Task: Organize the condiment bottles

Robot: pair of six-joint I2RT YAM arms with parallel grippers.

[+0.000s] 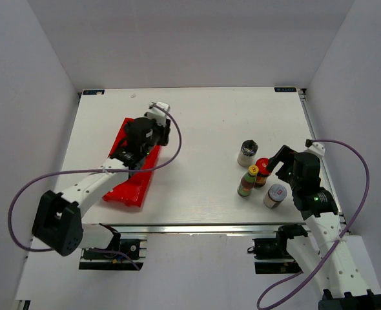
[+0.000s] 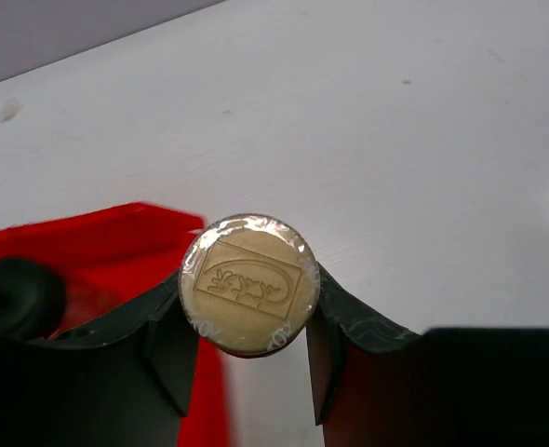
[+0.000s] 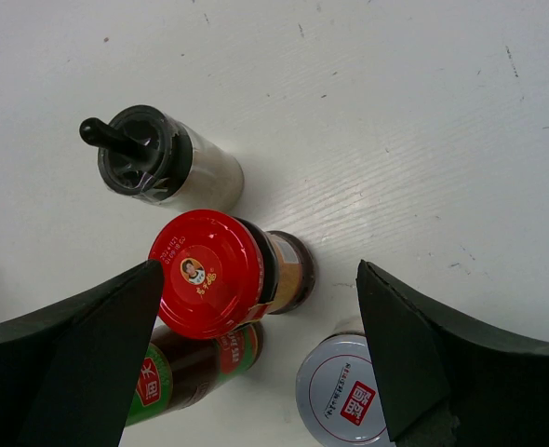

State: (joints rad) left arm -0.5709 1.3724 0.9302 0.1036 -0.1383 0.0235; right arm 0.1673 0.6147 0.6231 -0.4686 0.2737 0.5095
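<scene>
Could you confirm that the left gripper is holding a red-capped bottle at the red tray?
Not quite: the bottle in the left gripper is tan-capped, not red-capped, as the left wrist view shows. It is indeed held at the red tray.

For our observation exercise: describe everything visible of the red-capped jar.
The jar has a wide, glossy red cap printed with a small portrait logo and lettering. Under it show a dark neck band and a clear body with brownish contents. It stands upright on the white table, beyond the fingers of the open right claw, which do not grip it. A green-labelled bottle stands right beside it; whether they touch is unclear. A black-topped shaker stands apart from it.
</scene>
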